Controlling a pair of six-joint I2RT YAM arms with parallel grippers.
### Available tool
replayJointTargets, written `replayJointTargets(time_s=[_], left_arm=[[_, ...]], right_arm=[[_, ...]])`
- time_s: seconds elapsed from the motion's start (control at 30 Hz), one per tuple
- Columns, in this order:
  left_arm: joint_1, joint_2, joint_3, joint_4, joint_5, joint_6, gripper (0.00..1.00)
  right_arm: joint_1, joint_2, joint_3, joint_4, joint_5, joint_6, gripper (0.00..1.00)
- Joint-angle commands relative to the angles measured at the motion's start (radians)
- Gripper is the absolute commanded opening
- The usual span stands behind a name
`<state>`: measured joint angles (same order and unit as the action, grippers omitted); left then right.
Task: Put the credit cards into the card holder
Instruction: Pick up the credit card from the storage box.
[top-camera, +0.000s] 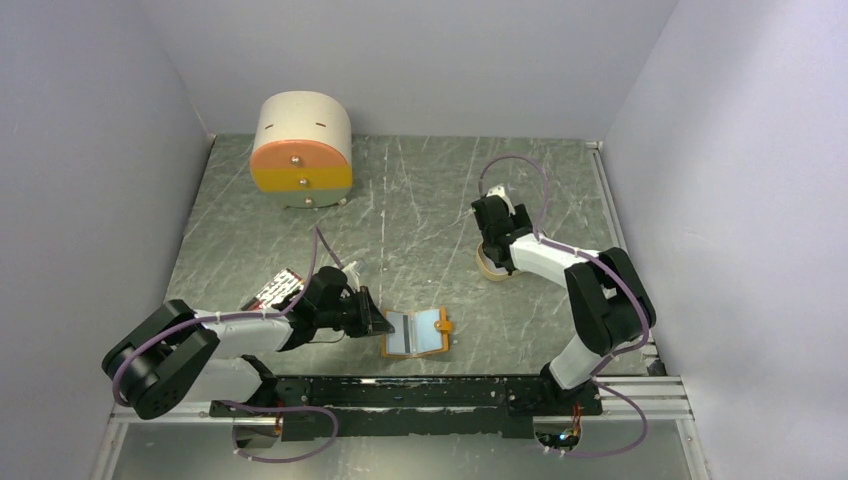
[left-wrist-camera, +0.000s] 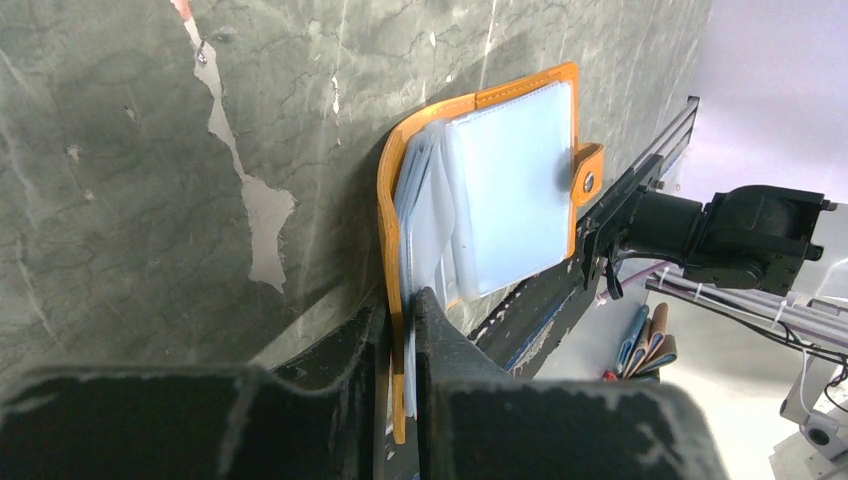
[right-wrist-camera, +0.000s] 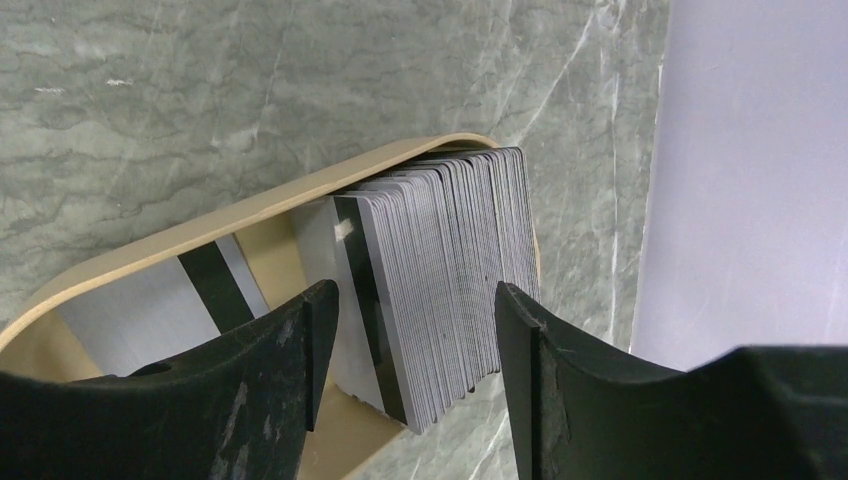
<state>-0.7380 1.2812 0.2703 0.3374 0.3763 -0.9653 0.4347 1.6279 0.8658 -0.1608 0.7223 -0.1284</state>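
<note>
On a scuffed green marble-look counter (top-camera: 420, 200), the left end effector (left-wrist-camera: 402, 310) is pressed together on the near edge of the card holder (left-wrist-camera: 510, 190). It pinches the orange cover and some of the clear sleeves. The holder lies open close to the counter's near edge, in front of the arm bases. Its pale blue pockets face up and the snap tab sticks out on the side away from the left arm.

Well apart, toward the right side of the counter, the right end effector (right-wrist-camera: 415, 290) hangs with its fingers spread on either side of a stack of credit cards (right-wrist-camera: 440, 280). The grey cards stand on edge, leaning together against one end of a tan oval tray (right-wrist-camera: 200, 235). One more card with a dark stripe lies flat on the tray floor beside them. Whether the fingers touch the stack cannot be told.

A round cream-and-orange drawer box (top-camera: 302, 150) stands at the far left of the counter. A dark printed packet (top-camera: 272, 290) lies beside the left arm.
</note>
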Motion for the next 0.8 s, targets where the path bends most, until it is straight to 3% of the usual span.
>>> replayJointTargets(time_s=[0.0, 0.3, 0.77], left_arm=[[-0.007, 0.000, 0.002, -0.018, -0.029, 0.016, 0.15], [-0.007, -0.006, 0.002, -0.025, -0.028, 0.019, 0.15], [-0.007, -0.009, -0.005, -0.020, -0.031, 0.016, 0.15]], right_arm=[[-0.010, 0.007, -0.020, 0.027, 0.004, -0.002, 0.63], [-0.010, 0.013, -0.011, -0.001, 0.043, 0.003, 0.61], [-0.010, -0.045, -0.003, -0.026, 0.040, 0.013, 0.48]])
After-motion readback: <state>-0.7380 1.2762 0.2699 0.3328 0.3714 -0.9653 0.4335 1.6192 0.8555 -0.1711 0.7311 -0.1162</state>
